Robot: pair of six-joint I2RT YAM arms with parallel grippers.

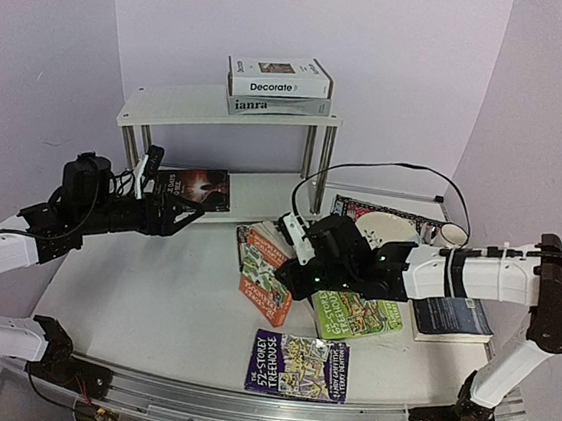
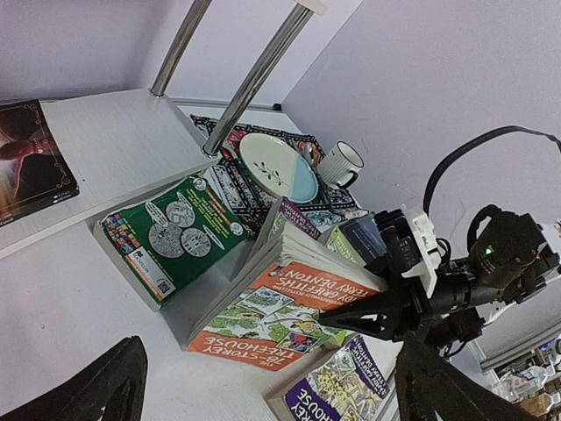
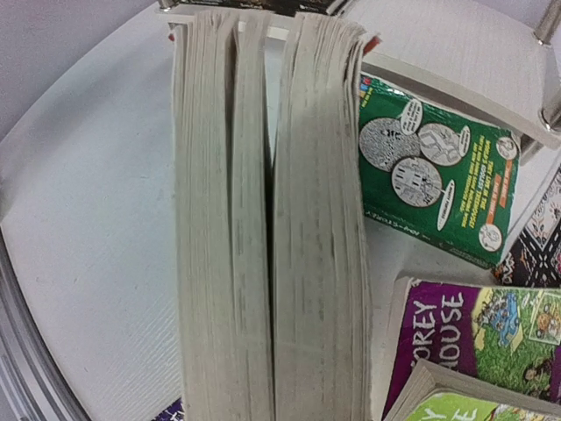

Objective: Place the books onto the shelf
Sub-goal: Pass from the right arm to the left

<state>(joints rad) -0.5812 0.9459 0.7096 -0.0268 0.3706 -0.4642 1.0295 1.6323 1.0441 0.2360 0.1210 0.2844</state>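
Books (image 1: 297, 365) mostly lie loose on the white worktop (image 1: 140, 306), two stacked atop the small white two-tier shelf (image 1: 171, 108). Right claw (image 2: 351, 320) looks pinched on the tilted orange Treehouse paperback (image 2: 289, 307), left claw (image 1: 175, 217) gapes empty; next up, lift it clear onto a tier

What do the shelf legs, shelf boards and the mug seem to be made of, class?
Shelf legs: likely chromed metal tube, mirror-bright reflections. Shelf boards: matte white with faint grain, perhaps laminated wood. Mug: white, ribbed, probably glazed ceramic.
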